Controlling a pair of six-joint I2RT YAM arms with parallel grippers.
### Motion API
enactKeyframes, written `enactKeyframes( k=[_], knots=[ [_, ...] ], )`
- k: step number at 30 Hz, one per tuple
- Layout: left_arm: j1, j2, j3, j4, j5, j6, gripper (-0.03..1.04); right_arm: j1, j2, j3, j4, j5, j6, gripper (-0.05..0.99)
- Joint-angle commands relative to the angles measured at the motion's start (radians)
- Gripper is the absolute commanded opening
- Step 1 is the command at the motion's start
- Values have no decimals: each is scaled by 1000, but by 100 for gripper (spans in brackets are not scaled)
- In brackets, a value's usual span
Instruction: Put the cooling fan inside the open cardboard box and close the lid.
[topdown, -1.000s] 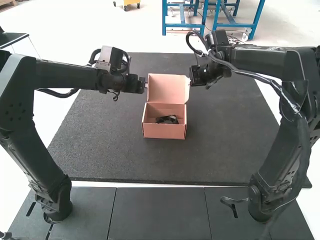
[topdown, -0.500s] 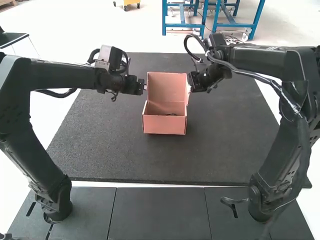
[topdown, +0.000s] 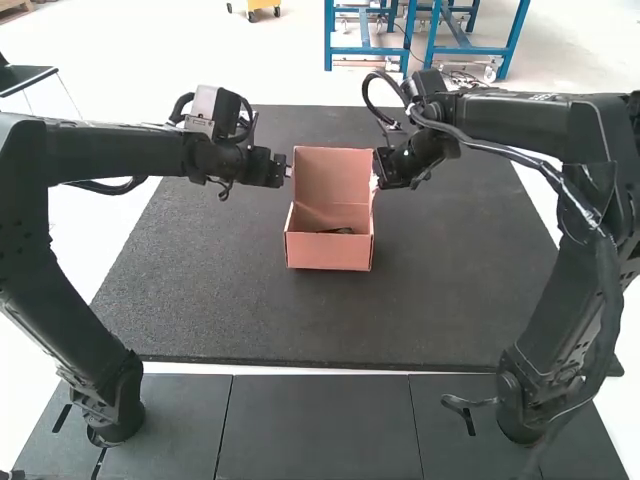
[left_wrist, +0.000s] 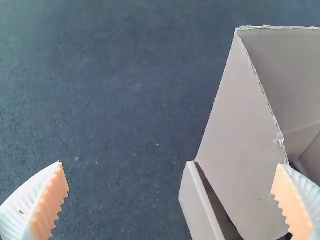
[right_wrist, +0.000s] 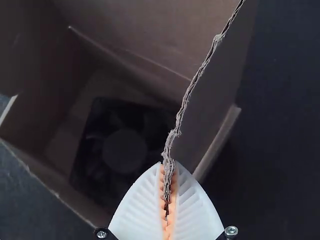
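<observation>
The pink cardboard box (topdown: 329, 250) stands mid-mat with its lid (topdown: 334, 176) raised at the back. The black cooling fan (right_wrist: 117, 150) lies flat on the box floor; from above only a dark sliver of the fan (topdown: 338, 229) shows. My right gripper (topdown: 379, 172) is shut on the lid's right edge, and the torn cardboard edge (right_wrist: 200, 85) runs down between its white fingers (right_wrist: 145, 210). My left gripper (topdown: 284, 170) is open beside the lid's left edge. Its orange pads (left_wrist: 47, 202) are spread wide, with the lid's side flap (left_wrist: 240, 150) between them, untouched.
A dark rubber mat (topdown: 200, 280) covers the table, with bare mat all round the box. Black panels (topdown: 320, 425) line the near edge. Both arms reach in from the sides at lid height.
The lid still stands raised at the back, with the box's front wall now hiding most of the fan from above. My right gripper moved down and inward with the lid edge. The left gripper shifted slightly left.
</observation>
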Motion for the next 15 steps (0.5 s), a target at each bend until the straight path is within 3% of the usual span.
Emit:
enactKeyframes(
  k=[1,15],
  knots=[
    [-6,-37,30,5,4,11,96,15,-28,-11,-7,-17,-13,3],
    [-37,-47,15,-12,2,22,96,46,-55,-29,-41,-46,-14,3]
  ],
)
